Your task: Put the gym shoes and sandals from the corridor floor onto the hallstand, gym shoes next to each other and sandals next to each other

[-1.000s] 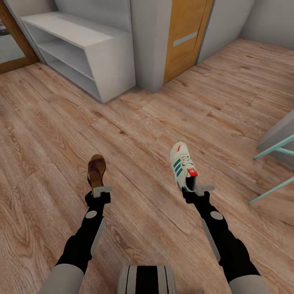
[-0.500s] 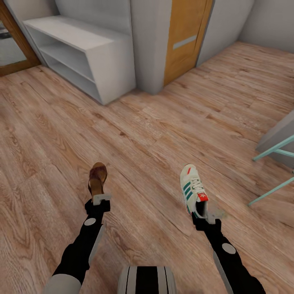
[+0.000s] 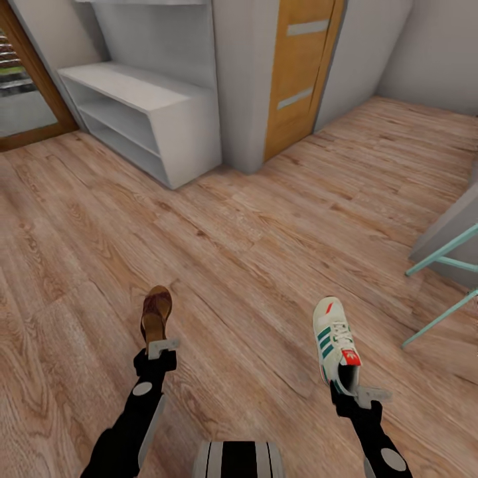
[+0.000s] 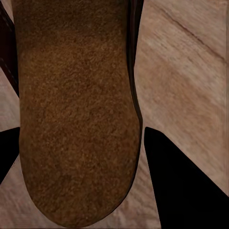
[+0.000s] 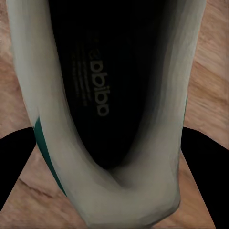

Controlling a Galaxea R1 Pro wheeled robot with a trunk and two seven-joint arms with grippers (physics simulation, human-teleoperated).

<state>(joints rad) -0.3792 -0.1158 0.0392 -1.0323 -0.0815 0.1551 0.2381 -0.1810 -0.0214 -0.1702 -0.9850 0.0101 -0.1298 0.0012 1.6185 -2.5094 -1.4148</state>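
Observation:
My left gripper (image 3: 161, 348) is shut on the heel end of a reddish-brown sandal (image 3: 156, 312), held above the corridor floor (image 3: 252, 265) with its toe pointing away. The left wrist view shows its tan footbed (image 4: 76, 119) between the dark fingers (image 4: 183, 186). My right gripper (image 3: 359, 396) is shut on the heel of a white gym shoe (image 3: 334, 338) with green stripes and a red tongue label. Its dark opening (image 5: 102, 90) is close up in the right wrist view. The light grey hallstand (image 3: 149, 109) stands at the far left against the wall.
An orange-brown door (image 3: 299, 66) sits right of a grey wall corner (image 3: 242, 86). A dark-framed glass front (image 3: 23, 93) is at the far left. Teal furniture legs (image 3: 441, 265) and a grey panel stand at the right edge. Wood floor stretches between me and the hallstand.
The camera has shifted, so the hallstand sits lower and further right in the picture. My right arm has drawn back and to the right with the gym shoe. The left arm has drawn back slightly.

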